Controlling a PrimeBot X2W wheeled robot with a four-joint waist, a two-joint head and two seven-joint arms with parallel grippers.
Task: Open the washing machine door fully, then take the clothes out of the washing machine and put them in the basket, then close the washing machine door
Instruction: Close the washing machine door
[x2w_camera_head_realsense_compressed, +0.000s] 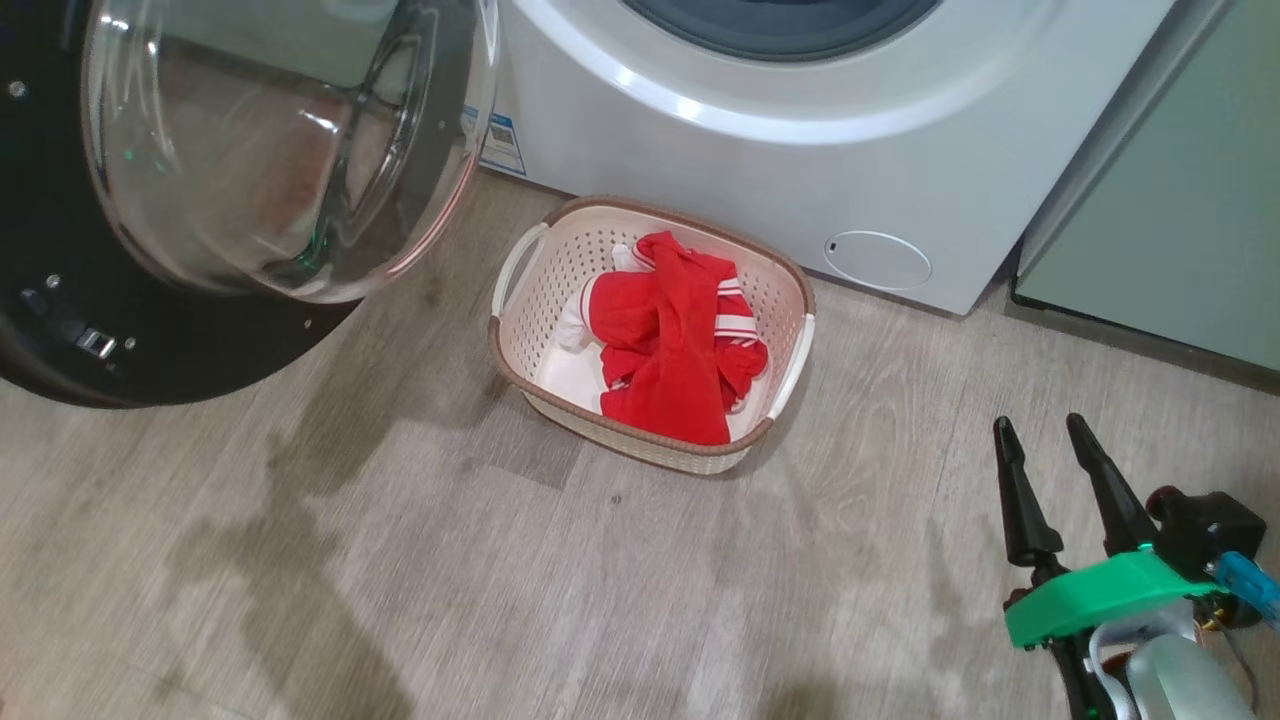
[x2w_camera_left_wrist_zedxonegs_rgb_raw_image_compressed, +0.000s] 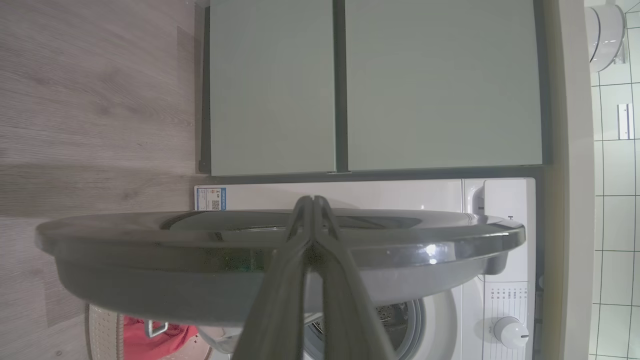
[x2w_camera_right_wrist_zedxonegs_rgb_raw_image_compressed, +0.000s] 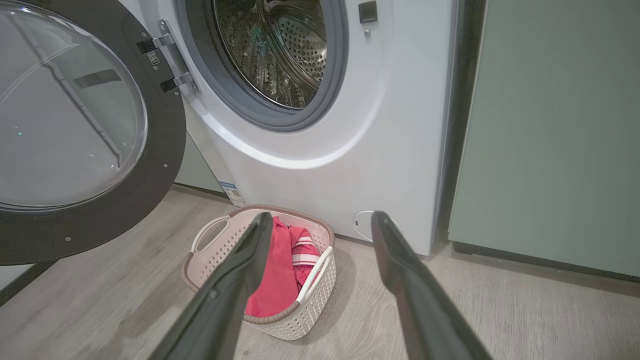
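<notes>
My right claw (x2w_camera_head_realsense_compressed: 1038, 424) hangs with its fingers apart over grey wood-grain floor (x2w_camera_head_realsense_compressed: 300, 560), in front of the white washing machine (x2w_camera_head_realsense_compressed: 760, 170). My left claw (x2w_camera_left_wrist_zedxonegs_rgb_raw_image_compressed: 313, 201), fingers pressed together, lies across the glossy black rim of the open door (x2w_camera_left_wrist_zedxonegs_rgb_raw_image_compressed: 150, 270). The perforated cream basket (x2w_camera_head_realsense_compressed: 545, 300) sits just in front of the machine, well apart from my right claw, with the red clothes (x2w_camera_head_realsense_compressed: 670, 350) heaped inside. Pale green cabinets (x2w_camera_head_realsense_compressed: 1170, 200) stand beside the machine.
</notes>
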